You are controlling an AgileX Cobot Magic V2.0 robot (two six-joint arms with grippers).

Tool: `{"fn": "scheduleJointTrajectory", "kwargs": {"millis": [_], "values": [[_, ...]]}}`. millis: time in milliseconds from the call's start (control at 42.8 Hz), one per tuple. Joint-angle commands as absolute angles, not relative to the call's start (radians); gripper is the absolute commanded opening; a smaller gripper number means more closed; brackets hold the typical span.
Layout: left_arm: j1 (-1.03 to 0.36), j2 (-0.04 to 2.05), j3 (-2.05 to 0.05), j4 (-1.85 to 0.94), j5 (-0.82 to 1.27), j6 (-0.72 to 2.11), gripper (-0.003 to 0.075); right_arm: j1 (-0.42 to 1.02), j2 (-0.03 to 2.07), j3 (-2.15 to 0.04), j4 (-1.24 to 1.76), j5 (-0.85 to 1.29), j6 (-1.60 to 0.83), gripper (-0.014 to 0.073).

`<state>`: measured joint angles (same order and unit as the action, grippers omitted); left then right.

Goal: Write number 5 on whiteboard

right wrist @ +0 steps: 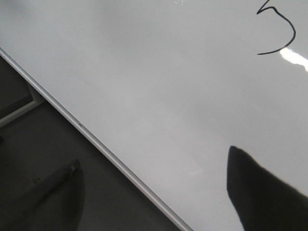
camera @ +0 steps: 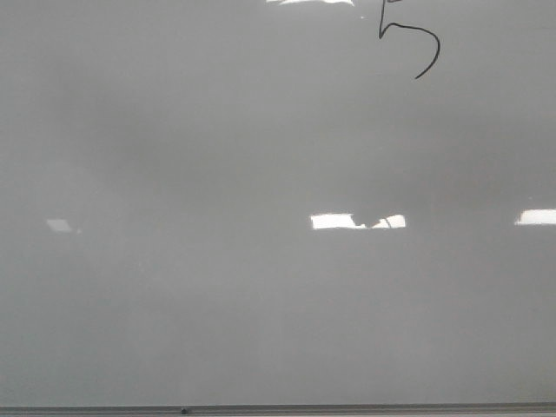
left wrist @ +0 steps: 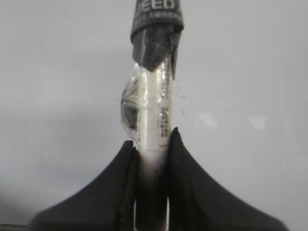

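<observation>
The glossy grey whiteboard (camera: 217,156) fills the front view. A thin black number 5 (camera: 415,43) is drawn at its upper right, its top cut off by the frame edge; it also shows in the right wrist view as number 5 (right wrist: 281,29). No arm shows in the front view. My left gripper (left wrist: 153,144) is shut on a white marker (left wrist: 153,125) with a black cap end, held over the whiteboard (left wrist: 57,72). My right gripper (right wrist: 153,163) is open with nothing between its fingers, hanging over the board's metal frame edge (right wrist: 96,139).
Bright rectangular light reflections (camera: 356,221) lie across the board. The board's lower frame edge (camera: 278,409) runs along the bottom of the front view. Beyond the frame in the right wrist view is a dark surface (right wrist: 43,144).
</observation>
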<state>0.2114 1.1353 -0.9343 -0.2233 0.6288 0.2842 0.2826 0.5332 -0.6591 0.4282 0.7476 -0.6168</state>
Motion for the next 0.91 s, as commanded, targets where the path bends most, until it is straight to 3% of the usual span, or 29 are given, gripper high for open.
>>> {"fn": "scheduleJointTrajectory", "kwargs": {"millis": [0,584,701,888], "values": [[0.229,1.173,-0.960,-0.265,0.475,0.273,-0.0020,0.276,0.535,-0.683,0.447,0.682,-0.614,0.0613],[0.229,1.483,-1.045,-0.265,0.319,0.299,-0.0006,0.276,0.535,-0.683,0.447,0.689,-0.614,0.0613],[0.229,1.483,-1.045,-0.265,0.311,0.299,0.0083,0.276,0.535,-0.683,0.447,0.691,-0.614,0.0613],[0.229,1.483,-1.045,-0.265,0.314,0.299,0.0287,0.276,0.535,-0.683,0.447,0.691,-0.614,0.0613]]}}
